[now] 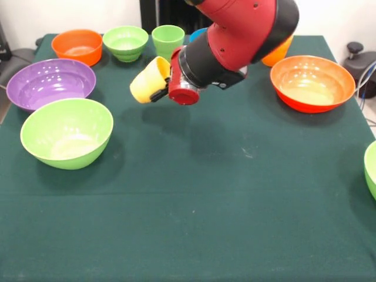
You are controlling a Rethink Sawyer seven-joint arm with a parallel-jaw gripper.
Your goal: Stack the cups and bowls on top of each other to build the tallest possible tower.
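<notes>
My gripper [161,83] is shut on the yellow cup [148,80] and holds it tilted on its side above the table, left of centre. The light green cup [168,40] stands upright at the far side. The orange-yellow cup [279,54] is mostly hidden behind the arm. Large bowls: purple [50,82] and light green [66,133] at the left, orange-red [312,83] at the right, another light green one [371,169] cut off by the right edge. Small bowls at the far side: orange [77,46], light green [125,42], and blue [198,34], mostly hidden by the arm.
All stands on a dark green tablecloth [205,194]. The red and black arm [235,35] comes down over the far middle. Dark chairs or stands show beyond the table's left and right corners.
</notes>
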